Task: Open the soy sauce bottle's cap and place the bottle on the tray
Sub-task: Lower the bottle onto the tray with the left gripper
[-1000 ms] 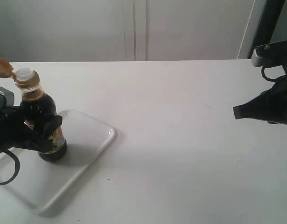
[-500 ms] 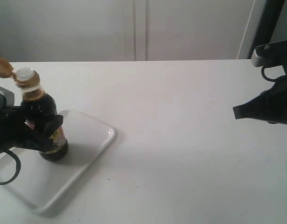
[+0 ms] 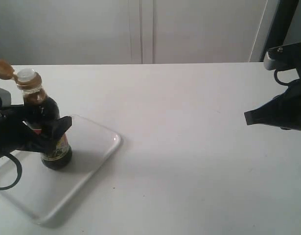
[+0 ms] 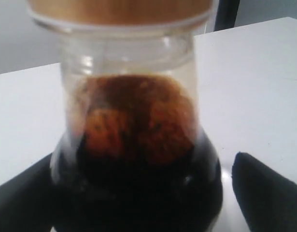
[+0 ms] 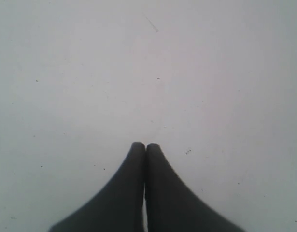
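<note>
My left pincer (image 3: 45, 132) stands around the bottle (image 3: 47, 125) at mid-body. In the left wrist view one black finger (image 4: 269, 193) is clear of the glass, with a strip of white surface showing between them. The other finger (image 4: 22, 198) lies close against the opposite side of the bottle; I cannot tell whether it touches. The jaws are parted wider than the bottle and exert no grip on it.

The bottle stands upright on the tray (image 3: 99, 144), in the tray's far half. Its dark base rests on the tray floor. The liquid fills the body and reaches into the lower neck, where brown foam (image 4: 138, 118) sits on its surface. The label (image 3: 62, 144) shows below my finger on the side toward the table centre.

The cap (image 3: 2, 68) is flipped open. It hangs back from its hinge on the collar (image 3: 29, 87), tilted up and away to the outer side. The white spout (image 3: 26, 74) is exposed at the top.

The tray lies flat on the white table (image 3: 189, 147), set at an angle to the table edge, with one rounded corner pointing toward the centre.

My right pincer (image 3: 248, 117) hovers well apart from the tray, at the far right of the table. In the right wrist view its two fingertips (image 5: 138, 159) are pressed together over bare table, with nothing between them.
</note>
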